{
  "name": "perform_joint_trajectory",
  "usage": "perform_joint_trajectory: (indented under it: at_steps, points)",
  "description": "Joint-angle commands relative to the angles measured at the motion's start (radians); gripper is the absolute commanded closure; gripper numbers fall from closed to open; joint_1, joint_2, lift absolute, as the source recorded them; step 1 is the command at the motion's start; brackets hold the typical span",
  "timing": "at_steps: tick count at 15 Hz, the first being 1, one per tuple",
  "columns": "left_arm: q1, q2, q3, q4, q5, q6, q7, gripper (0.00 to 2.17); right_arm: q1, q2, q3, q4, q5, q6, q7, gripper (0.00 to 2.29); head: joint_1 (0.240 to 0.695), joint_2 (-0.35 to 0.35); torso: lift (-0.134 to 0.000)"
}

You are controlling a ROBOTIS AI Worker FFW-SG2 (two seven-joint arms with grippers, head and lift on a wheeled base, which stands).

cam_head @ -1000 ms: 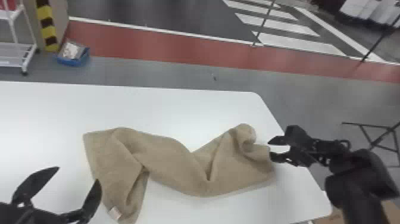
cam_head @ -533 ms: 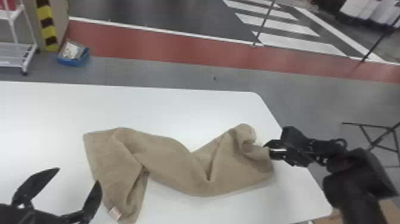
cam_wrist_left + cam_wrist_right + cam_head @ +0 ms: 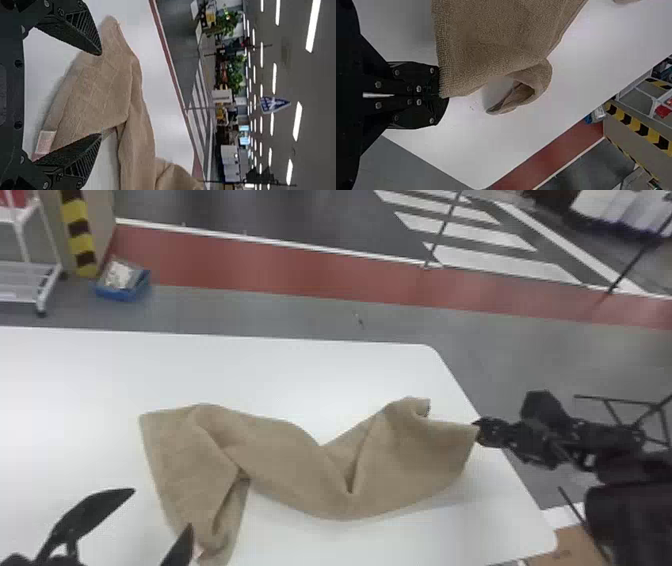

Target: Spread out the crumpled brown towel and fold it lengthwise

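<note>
Head view: a wide open lane over the white table ran along the far side of the brown towel. Second opening noted on the near side, right of the towel's left tail. Between the two, the towel's twisted band blocked a straight pass at tabletop level. A curled fold obstructed far-side access near the gripped corner. The right gripper, closed on that corner, occupied space by the table's right edge. The left gripper's spread fingers left a gap between them.
</note>
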Motion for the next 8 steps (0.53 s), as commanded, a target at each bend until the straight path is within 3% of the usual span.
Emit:
perform_joint_trajectory:
  at_steps: [1, 4, 6, 8]
  points:
    - [0.060, 0.023, -0.013, -0.040, -0.059, -0.034, -0.020, 0.17, 0.050, 0.018, -0.024, -0.040, 0.003, 0.023, 0.001, 1.32, 0.695, -0.350, -0.124]
    - [0.060, 0.041, -0.065, -0.046, -0.111, -0.040, -0.010, 0.20, 0.067, 0.057, -0.032, -0.049, 0.028, 0.054, 0.000, 1.31, 0.695, -0.350, -0.124]
    - [0.042, 0.078, -0.094, -0.049, -0.111, -0.010, -0.020, 0.21, 0.065, 0.083, -0.027, -0.060, 0.060, 0.112, -0.002, 1.31, 0.695, -0.350, -0.124]
    - [0.025, 0.129, -0.143, -0.058, -0.111, 0.042, -0.019, 0.21, 0.061, 0.130, -0.035, -0.092, 0.106, 0.143, -0.006, 1.31, 0.695, -0.350, -0.124]
